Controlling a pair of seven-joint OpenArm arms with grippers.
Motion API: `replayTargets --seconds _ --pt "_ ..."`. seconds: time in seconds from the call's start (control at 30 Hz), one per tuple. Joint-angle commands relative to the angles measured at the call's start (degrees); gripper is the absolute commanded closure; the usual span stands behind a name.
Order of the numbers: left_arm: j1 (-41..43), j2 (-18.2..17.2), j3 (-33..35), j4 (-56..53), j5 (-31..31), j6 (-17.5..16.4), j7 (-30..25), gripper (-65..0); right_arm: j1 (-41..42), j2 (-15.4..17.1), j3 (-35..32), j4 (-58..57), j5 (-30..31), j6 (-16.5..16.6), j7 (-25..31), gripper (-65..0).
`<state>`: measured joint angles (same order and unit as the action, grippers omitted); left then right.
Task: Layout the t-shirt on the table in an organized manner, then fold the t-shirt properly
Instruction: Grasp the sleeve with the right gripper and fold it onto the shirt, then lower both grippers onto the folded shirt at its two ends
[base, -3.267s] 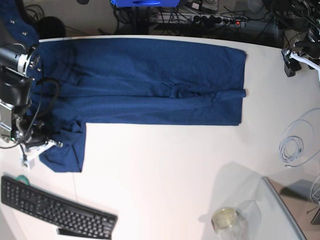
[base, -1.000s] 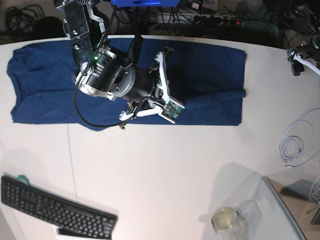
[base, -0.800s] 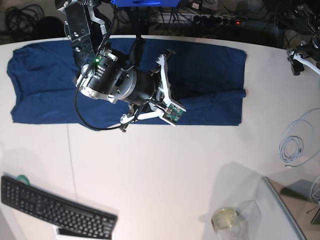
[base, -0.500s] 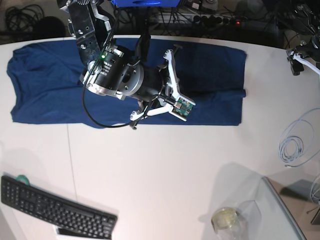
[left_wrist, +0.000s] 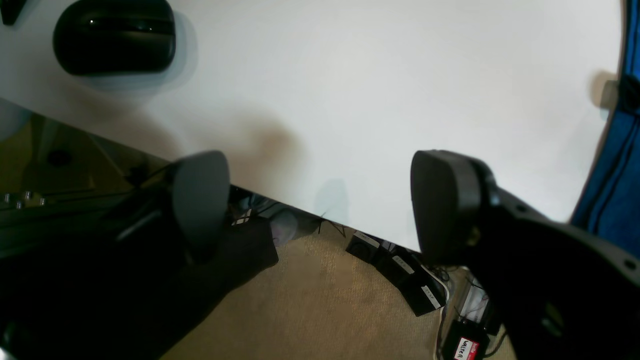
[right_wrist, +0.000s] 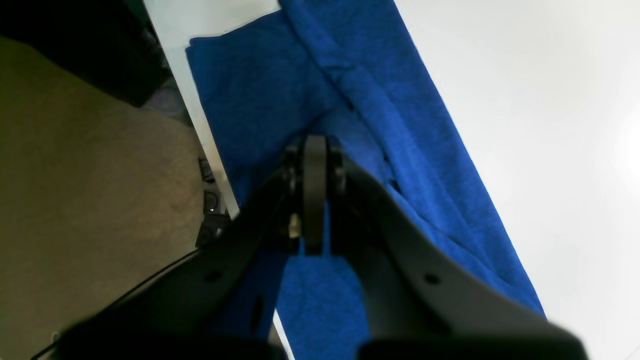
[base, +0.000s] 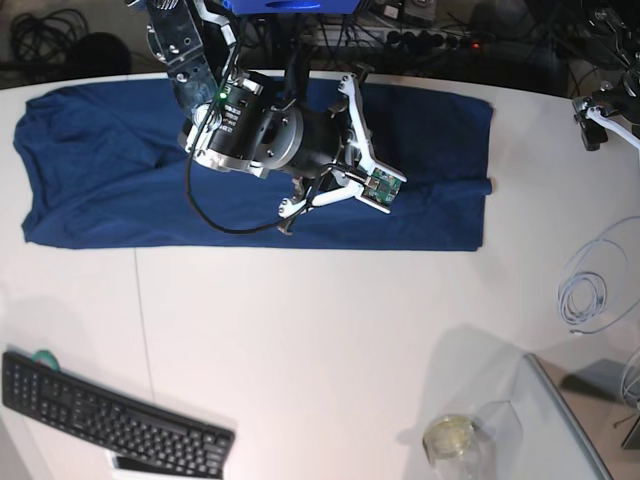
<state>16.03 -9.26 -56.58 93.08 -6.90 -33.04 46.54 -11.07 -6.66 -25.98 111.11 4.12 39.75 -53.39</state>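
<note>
The t-shirt (base: 250, 170) lies flat as a long navy band across the far part of the table (base: 330, 340), folded lengthwise, its left end rounded and its right end square near the far right corner; a crease runs along it toward the right end. The right arm reaches in from the far edge and hangs over the middle of the cloth; its gripper (right_wrist: 314, 200) is clenched, the 2 fingers pressed together with nothing visibly between them, above the blue fabric beside the table's edge in the wrist view. The left gripper (left_wrist: 320, 200) stands released, its 2 dark pads well apart and empty, over the far right edge of the table with a strip of shirt at the right of that view; a black rounded object (left_wrist: 114, 36) sits on the white surface. On the near side lie a black keyboard (base: 110, 418) at the left, a glass jar (base: 452, 440) at the right, and a coiled white cable (base: 585, 295) near the right edge.
</note>
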Motion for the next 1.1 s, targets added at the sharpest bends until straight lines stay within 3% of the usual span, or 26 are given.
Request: replayTargets --seconds 0.0,0.2,0.4,0.53,0.63,0.7,0.77,0.9,0.97,1.07 --pt "-0.08 -1.07 -0.35 0.86 -0.44 0.20 -1.05 -54.1 0.83 -0.60 0.00 0.06 0.76 0.25 1.39 -0.2" --pt "-0.08 -1.07 -0.35 0.86 -0.44 0.20 -1.05 -54.1 1.00 -0.60 -0.09 -1.26 0.76 0.25 7.45 -0.2" --pt "0.01 -1.07 -0.35 0.86 -0.44 0.20 -1.05 -54.1 1.44 -0.69 -0.26 -1.26 1.29 0.25 7.72 -0.2" --pt "-0.08 -1.07 -0.35 0.86 -0.44 0.20 -1.05 -54.1 2.15 -0.60 0.00 -2.32 6.65 0.25 7.72 -0.2" --pt "0.01 -1.07 -0.35 0.86 -0.44 0.20 -1.05 -54.1 2.15 -0.51 0.09 -5.92 6.74 0.25 7.72 -0.3" --pt "0.01 -1.07 -0.35 0.86 -0.44 0.20 -1.05 -54.1 2.06 -0.51 0.17 -8.12 6.83 0.25 7.80 -3.8" --pt "0.19 -1.07 0.18 0.86 -0.36 0.11 -1.05 -54.1 1.80 -0.60 1.76 -9.62 6.91 0.25 7.89 -11.4" --pt "4.50 -2.39 8.09 1.03 -0.36 0.11 -1.14 -54.1 0.83 -0.51 5.01 -10.14 6.91 0.25 11.76 -22.8" --pt "6.34 -2.92 12.05 0.94 -0.44 0.11 -2.63 -54.1 0.21 -0.33 7.47 -9.97 6.91 0.25 13.69 -24.5" --pt "9.59 -2.04 19.17 0.94 -0.44 0.11 -9.14 -54.0 0.13 0.81 11.08 -10.23 6.91 0.25 12.90 -24.9"
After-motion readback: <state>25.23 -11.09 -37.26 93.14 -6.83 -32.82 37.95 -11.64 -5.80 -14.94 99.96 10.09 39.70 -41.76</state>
